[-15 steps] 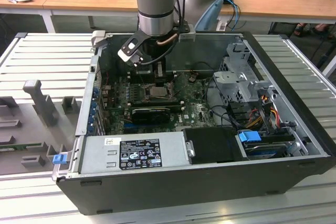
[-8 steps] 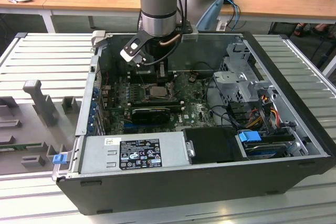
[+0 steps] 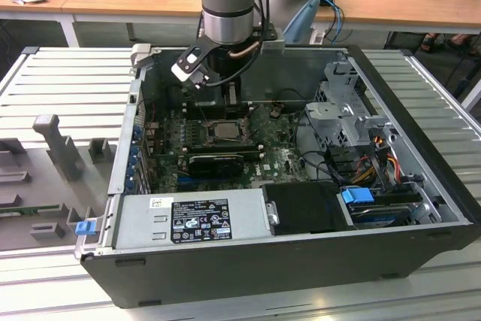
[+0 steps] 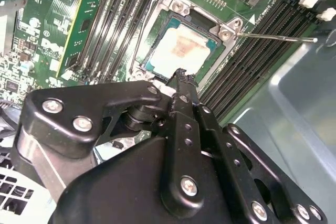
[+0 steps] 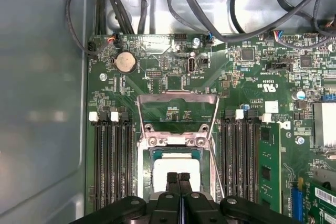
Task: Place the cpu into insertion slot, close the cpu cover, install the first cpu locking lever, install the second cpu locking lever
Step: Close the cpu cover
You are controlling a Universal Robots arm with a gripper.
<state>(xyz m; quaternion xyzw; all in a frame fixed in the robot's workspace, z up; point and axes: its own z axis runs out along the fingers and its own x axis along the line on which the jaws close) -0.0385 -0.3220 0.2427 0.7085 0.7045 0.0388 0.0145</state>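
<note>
The cpu point(image 4: 181, 45) lies flat in the insertion slot point(image 4: 151, 27) on the green motherboard, its metal top smeared with pale paste; the exterior view shows the cpu point(image 3: 223, 131) mid-board. My gripper point(image 4: 181, 75) hangs just above the chip's near edge, shut, with nothing between its fingertips. The first wrist view has the same gripper point(image 5: 178, 177) over the cpu point(image 5: 176, 169). The cpu cover point(image 5: 177, 97) stands raised on its hinge beyond the slot. A thin wire locking lever point(image 4: 278, 37) sticks out sideways from the socket corner.
Black memory slots point(image 5: 113, 161) flank the socket on both sides. Cables point(image 5: 210, 19) hang along the case wall past the board. A power supply point(image 3: 195, 218) and a drive cage point(image 3: 346, 114) fill the near and exterior view's right parts of the open case point(image 3: 421, 163).
</note>
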